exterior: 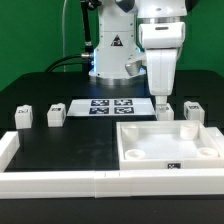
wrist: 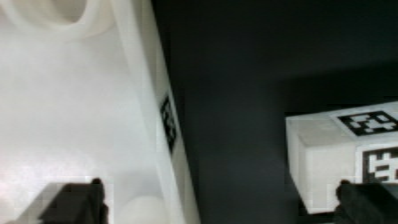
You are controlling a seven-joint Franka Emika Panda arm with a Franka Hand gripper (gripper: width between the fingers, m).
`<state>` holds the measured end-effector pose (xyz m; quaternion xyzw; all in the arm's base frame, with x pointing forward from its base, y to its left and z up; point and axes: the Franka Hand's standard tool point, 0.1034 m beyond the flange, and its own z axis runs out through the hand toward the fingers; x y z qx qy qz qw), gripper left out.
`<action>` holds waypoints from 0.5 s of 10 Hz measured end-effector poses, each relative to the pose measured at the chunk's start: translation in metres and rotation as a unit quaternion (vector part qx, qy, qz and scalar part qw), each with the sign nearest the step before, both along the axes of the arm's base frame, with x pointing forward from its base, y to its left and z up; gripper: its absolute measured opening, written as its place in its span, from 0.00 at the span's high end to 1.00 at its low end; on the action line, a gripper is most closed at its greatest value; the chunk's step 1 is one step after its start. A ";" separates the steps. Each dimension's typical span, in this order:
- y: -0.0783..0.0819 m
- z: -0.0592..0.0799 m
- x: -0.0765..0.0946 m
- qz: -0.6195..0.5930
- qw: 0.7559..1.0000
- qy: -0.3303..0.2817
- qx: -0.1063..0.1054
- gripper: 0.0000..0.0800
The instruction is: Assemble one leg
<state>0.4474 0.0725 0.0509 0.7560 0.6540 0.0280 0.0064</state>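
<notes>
Several small white legs with tags stand on the black table: two at the exterior view's left (exterior: 24,116) (exterior: 55,114) and two at its right (exterior: 163,110) (exterior: 194,110). The large white tabletop (exterior: 165,143) lies in front of the right pair. My gripper (exterior: 160,97) hangs just above the nearer right leg. In the wrist view the gripper (wrist: 221,205) is open and empty, with bare black table between its fingers. One finger (wrist: 71,205) is over the tabletop's inner panel. The other finger (wrist: 370,200) is over a tagged leg (wrist: 352,135).
The marker board (exterior: 108,105) lies flat in the middle, behind the legs. A low white wall (exterior: 60,181) runs along the front edge and up the left side. The robot's base (exterior: 112,55) stands at the back centre.
</notes>
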 end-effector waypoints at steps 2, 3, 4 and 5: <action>0.001 0.000 0.000 -0.071 0.997 0.003 0.006 0.19; 0.001 0.000 0.000 -0.114 0.993 0.005 0.009 0.19; 0.001 0.000 0.000 -0.160 0.987 0.007 0.012 0.19; 0.001 -0.001 -0.001 -0.185 0.983 0.008 0.013 0.19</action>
